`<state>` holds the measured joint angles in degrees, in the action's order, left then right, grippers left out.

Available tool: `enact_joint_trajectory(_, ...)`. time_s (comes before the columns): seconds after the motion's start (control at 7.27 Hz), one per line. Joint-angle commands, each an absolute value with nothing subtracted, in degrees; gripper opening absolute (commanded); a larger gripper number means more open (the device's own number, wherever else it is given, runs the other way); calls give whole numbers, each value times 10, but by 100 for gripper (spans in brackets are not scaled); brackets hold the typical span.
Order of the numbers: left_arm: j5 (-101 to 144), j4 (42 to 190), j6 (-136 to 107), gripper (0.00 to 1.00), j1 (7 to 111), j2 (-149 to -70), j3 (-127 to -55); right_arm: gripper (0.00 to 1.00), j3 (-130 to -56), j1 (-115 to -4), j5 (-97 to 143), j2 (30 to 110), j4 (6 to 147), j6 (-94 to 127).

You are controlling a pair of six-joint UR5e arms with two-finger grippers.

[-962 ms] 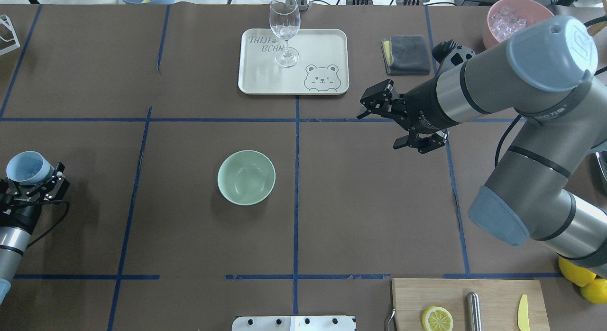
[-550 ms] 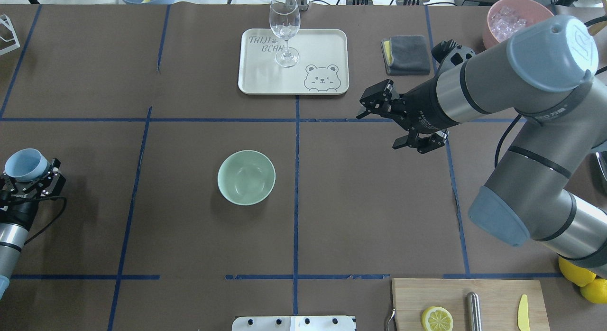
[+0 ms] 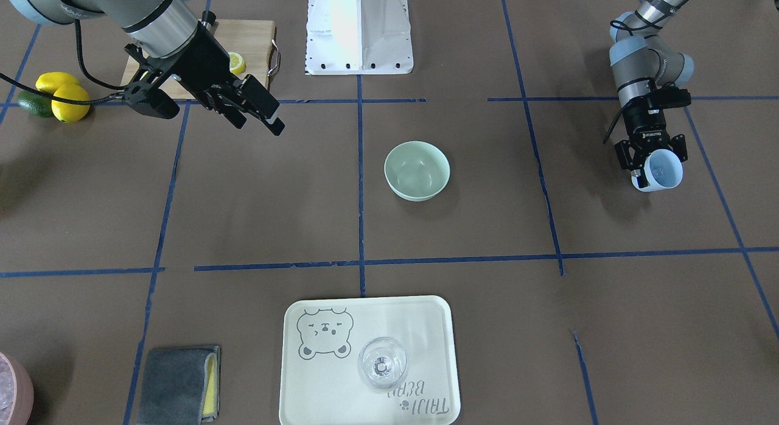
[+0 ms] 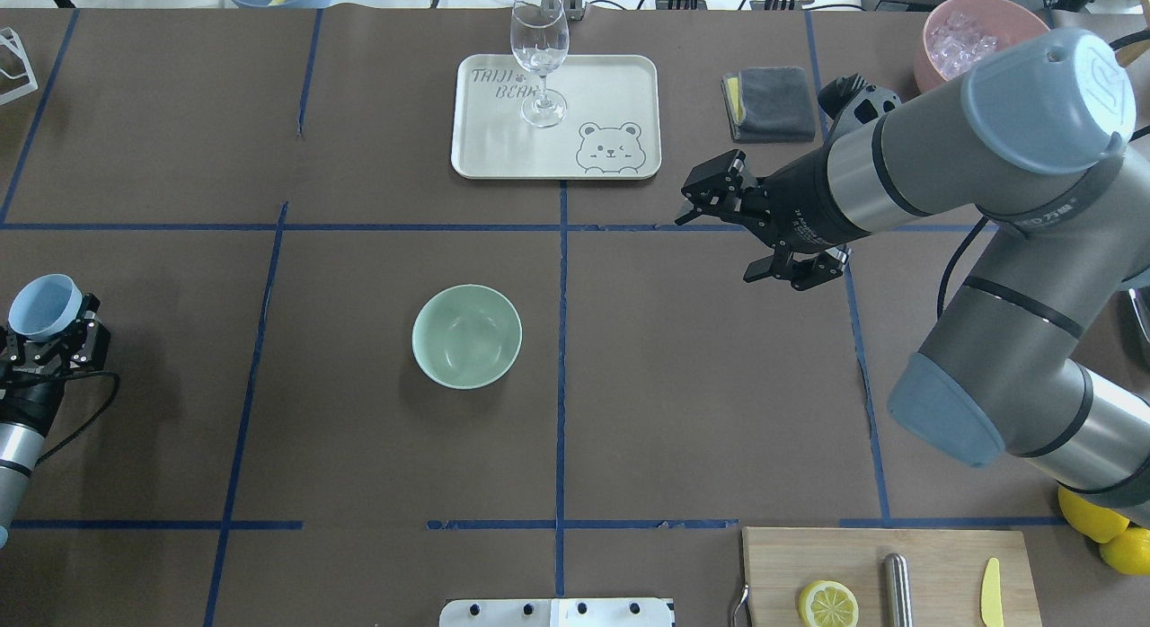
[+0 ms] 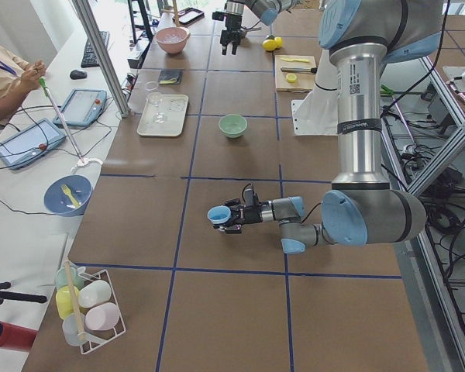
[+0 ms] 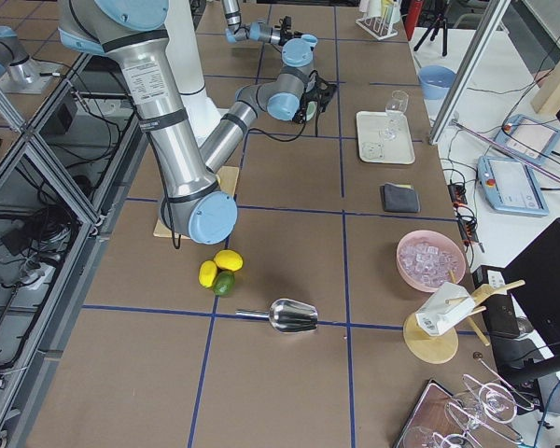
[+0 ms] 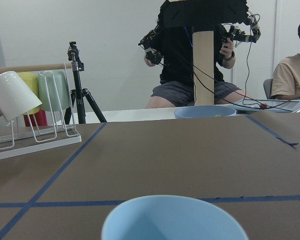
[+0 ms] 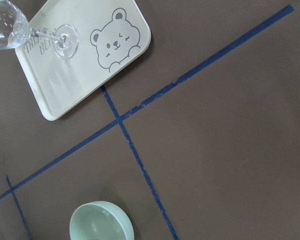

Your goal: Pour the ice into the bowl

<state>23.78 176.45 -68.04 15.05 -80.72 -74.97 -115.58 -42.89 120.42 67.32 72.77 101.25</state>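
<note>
The pale mint-green bowl (image 4: 466,336) (image 3: 417,170) (image 8: 101,222) stands upright near the table's middle, and no ice shows inside it. My left gripper (image 4: 49,332) (image 3: 651,158) is closing on a light blue cup (image 4: 40,305) (image 3: 663,170) (image 7: 175,220) at the table's far left, well away from the bowl. The cup's mouth faces up and its inside looks plain blue. Ice (image 4: 961,43) (image 6: 429,259) lies heaped in a pink container (image 4: 934,66) at the back right. My right gripper (image 4: 705,200) (image 3: 271,117) hovers open and holds nothing, to the right of the bowl.
A cream tray (image 4: 611,79) at the back centre carries a clear wine glass (image 4: 539,48). A grey cloth (image 4: 768,101) lies beside it. A cutting board (image 4: 934,555) with a lemon half and a knife sits at the near right, with lemons (image 4: 1101,519) next to it. A metal scoop (image 6: 294,315) lies nearby.
My left gripper has pushed the blue cup further left, away from the bowl, and the cup has turned slightly. The right arm and the bowl have not moved.
</note>
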Motion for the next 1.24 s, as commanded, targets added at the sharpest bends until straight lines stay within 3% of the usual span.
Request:
enact_joint_trajectory(0.0, 237, 1810, -563, 0, 152, -814, -800, 100, -1154, -429, 1204, 673, 728, 1012)
enact_joint_trajectory(0.28, 303, 1838, -327, 0, 151, -819, -922, 100, -1152, -429, 1204, 675, 727, 1006)
enact_joint_trajectory(0.69, 304, 1816, -103, 0, 109, -843, -983, 100, -1150, -429, 1202, 684, 727, 998)
enact_joint_trajectory(1.1, 320, 1696, -72, 0, 70, -928, -974, 100, -1150, -430, 1201, 694, 726, 998)
